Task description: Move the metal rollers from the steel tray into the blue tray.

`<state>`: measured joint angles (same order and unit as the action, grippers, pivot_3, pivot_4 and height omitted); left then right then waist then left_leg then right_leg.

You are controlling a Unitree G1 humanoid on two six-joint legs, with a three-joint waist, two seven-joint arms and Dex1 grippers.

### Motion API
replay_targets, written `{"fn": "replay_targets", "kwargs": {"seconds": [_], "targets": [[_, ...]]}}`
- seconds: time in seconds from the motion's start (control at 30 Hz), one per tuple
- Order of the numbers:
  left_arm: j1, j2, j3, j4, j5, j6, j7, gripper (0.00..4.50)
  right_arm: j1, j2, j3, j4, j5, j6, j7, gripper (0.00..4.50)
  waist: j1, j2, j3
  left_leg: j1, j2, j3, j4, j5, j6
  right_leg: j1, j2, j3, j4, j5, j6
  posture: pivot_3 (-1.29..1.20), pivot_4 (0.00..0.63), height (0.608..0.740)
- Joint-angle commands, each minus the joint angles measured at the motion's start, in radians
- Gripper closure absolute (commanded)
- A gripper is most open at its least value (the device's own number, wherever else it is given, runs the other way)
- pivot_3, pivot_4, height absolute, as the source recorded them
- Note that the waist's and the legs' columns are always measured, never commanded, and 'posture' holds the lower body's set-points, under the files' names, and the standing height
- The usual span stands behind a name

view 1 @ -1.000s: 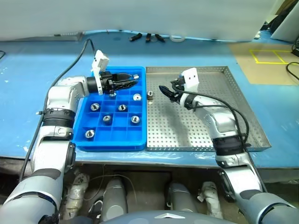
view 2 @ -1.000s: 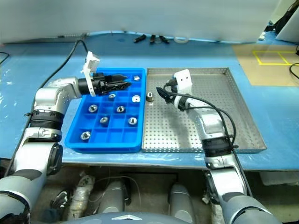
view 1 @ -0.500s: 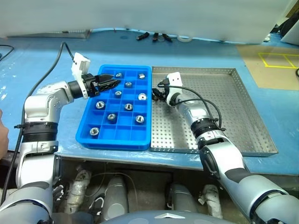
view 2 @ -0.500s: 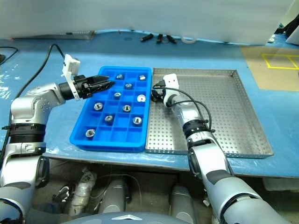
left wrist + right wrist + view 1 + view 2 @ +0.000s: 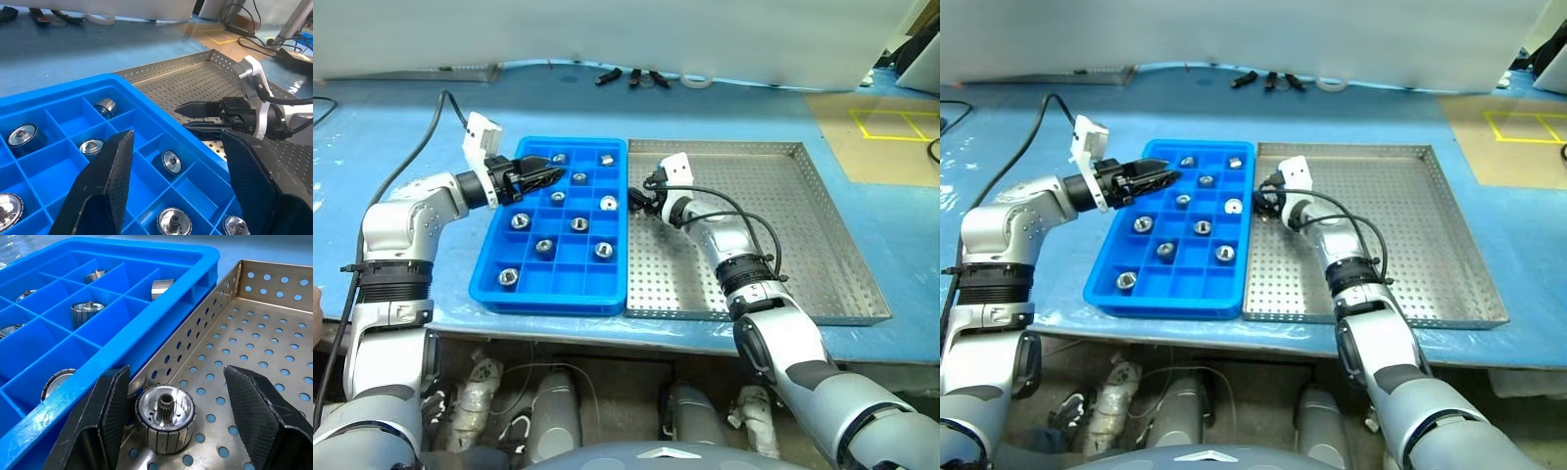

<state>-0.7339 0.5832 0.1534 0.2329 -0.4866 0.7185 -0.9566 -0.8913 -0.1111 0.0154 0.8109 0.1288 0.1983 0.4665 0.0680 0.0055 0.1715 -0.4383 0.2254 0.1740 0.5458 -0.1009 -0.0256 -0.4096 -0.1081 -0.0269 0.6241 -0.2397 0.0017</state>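
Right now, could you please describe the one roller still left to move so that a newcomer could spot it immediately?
Find the steel tray, right of the blue tray. The last roller stands upright by its wall nearest the blue tray, between the open fingers of the right gripper. Every other roller sits in a blue compartment.

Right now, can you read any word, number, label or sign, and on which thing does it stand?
No text can be read.
The blue tray, steel tray and rollers carry no visible print.
The yellow floor lines form a plain outline, not letters.
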Motion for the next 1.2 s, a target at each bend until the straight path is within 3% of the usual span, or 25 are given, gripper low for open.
{"fn": "replay_targets", "kwargs": {"seconds": [0.03,0.47,1.2], "targets": [[-0.027,0.007,-0.002,-0.003,-0.008,-0.014,-0.009,1.48,0.011,0.025,0.023,-0.035,-0.017,0.009,0.009,1.25,-0.002,0.0,0.0,0.0,0.0,0.0,0.0,0.0,0.0,0.0,0.0,0.0,0.0,0.0,0.0,-0.05,0.15,0.74],[-0.03,-0.001,-0.035,0.02,-0.004,-0.026,-0.017,1.48,0.08,-0.023,0.028,-0.121,-0.023,0.061,0.075,1.25,-0.001,0.0,0.0,0.001,0.0,0.0,0.0,0.0,-0.001,0.0,0.0,0.001,0.0,0.0,0.0,-0.07,0.15,0.74],[-0.028,-0.01,-0.061,0.04,0.005,-0.038,-0.025,1.48,0.051,0.044,0.038,0.084,-0.073,-0.019,0.041,1.25,-0.027,0.0,0.0,0.013,0.0,0.001,-0.002,0.0,0.0,0.008,0.001,0.004,0.001,0.0,0.0,-0.07,0.15,0.74]]}}
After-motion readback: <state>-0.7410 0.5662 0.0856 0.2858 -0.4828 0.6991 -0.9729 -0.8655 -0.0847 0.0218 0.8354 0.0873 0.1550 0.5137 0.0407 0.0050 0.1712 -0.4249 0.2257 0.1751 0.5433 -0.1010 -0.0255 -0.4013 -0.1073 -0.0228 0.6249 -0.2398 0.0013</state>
